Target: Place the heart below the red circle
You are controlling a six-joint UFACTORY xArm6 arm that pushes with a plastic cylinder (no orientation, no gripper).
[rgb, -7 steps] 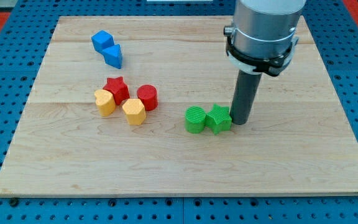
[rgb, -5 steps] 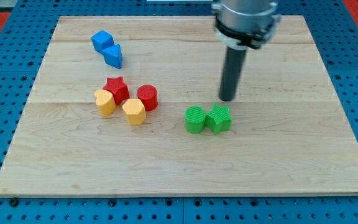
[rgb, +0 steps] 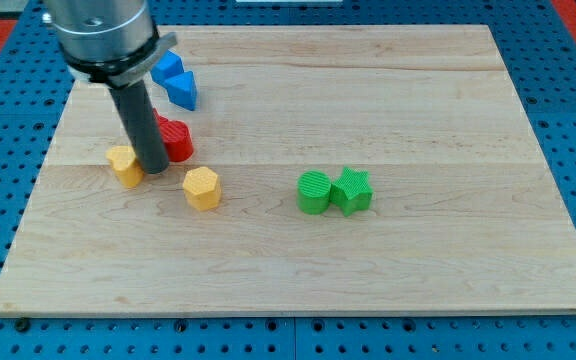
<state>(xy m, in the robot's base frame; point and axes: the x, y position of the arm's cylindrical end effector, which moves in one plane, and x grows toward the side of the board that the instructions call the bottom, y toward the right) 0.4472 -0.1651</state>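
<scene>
Two yellow blocks sit in the left half of the bench [rgb: 418,100], about midway between its far and near edges. The yellow heart [rgb: 122,165] is the one closer to the left edge. The yellow hexagon [rgb: 201,187] lies to its right and a little nearer the near edge, clear of everything else.

My tip [rgb: 153,170] stands between them, right against the heart's right side; whether it actually touches the heart I cannot tell. The arm ends in this plain dark rod, so there is no hand to open or close, and nothing is held.

Just beyond the tip, toward the far edge, is a red block [rgb: 176,140]. The rod covers its left part, so I cannot make out its shape, nor whether it is one block or two. The heart lies to the left of this red block and slightly nearer the near edge, not directly below it.

Near the far left corner are the blue triangle [rgb: 182,90] and, touching it on the far side, a second blue block [rgb: 168,66], partly hidden by the arm's grey collar [rgb: 103,40].

Right of the bench's middle, well apart from the rest, the green circle [rgb: 314,192] and the green star [rgb: 352,190] sit touching, the star on the right.
</scene>
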